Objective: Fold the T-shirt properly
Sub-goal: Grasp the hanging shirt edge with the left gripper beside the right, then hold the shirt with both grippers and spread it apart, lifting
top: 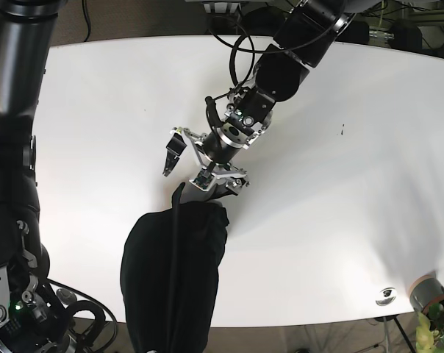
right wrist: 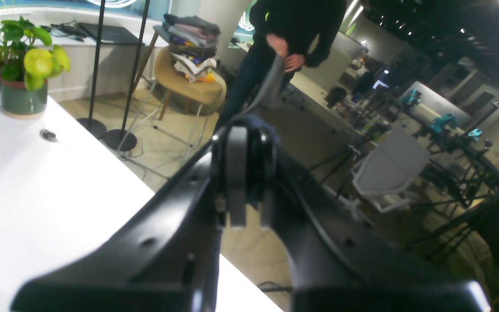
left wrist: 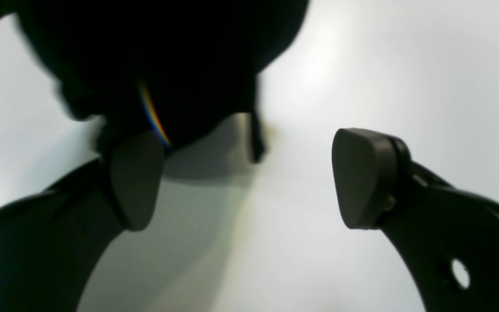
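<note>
T-shirt point(top: 174, 272), black, lies bunched in a long heap at the near edge of the white surface point(top: 339, 184), its lower end running off that edge toward the camera. No flat panel, no sleeves readable; a ridge runs lengthwise down the heap.

Left hand point(top: 204, 163) sits just beyond the T-shirt's far end, released, jaws spread. Left wrist view confirms: both pads point(left wrist: 364, 177) apart with bare surface between them, black cloth point(left wrist: 158, 65) bulging just above and touching or overlapping the one pad on that view's left. Nothing pinched.

Right hand point(right wrist: 246, 219) is well away from the T-shirt, pointing off the surface toward the room; jaws clenched together. A dark bluish bit shows at the tips, cannot tell if it is cloth. In the base view this hand is not visible, only the right arm column point(top: 16, 88) left of the T-shirt.

Judgement: early stage, the garment needs spreading before any fold. For the step in hand, the left hand should drop onto the T-shirt's far edge, take a single layer at a corner or hem rather than the whole bunch, then pull away from the heap low along the surface so it flattens. Risk: grabbing several layers, or dragging the hanging end off the surface.
</note>
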You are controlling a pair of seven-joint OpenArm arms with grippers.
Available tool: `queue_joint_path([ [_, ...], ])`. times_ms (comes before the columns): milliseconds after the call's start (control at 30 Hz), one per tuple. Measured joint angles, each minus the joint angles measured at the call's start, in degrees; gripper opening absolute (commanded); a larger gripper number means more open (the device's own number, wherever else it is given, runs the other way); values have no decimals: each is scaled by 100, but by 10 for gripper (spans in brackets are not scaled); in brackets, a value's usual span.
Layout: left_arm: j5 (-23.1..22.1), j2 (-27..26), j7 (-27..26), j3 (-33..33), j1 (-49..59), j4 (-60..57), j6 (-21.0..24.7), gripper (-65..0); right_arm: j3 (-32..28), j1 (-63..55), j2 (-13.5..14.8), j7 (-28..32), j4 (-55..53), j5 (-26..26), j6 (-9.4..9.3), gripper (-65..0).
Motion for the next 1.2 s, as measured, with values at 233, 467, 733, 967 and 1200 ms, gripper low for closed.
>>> queue_joint_path([
  [233,4,356,-175,-24,-468,-868,83,-71,0,15,0,7,-2,-15,2,-628],
  [467,-4,745,-811,9,-892,-1978,-13,-71,0,31,0,4,-7,-31,-2,-628],
  [733,-39,647,-793,190,-1436,-2885,101,-301,0,39,0,22,-138,-24,-2,-628],
  [967,-59,730,-822,256,-1510,-2929,20,-650,0,44,13,26,-157,-22,0,-628],
  [1200,-57,673,-778,162,-1427,-2559,44,-650,0,33,17,26,-160,-24,0,-628],
])
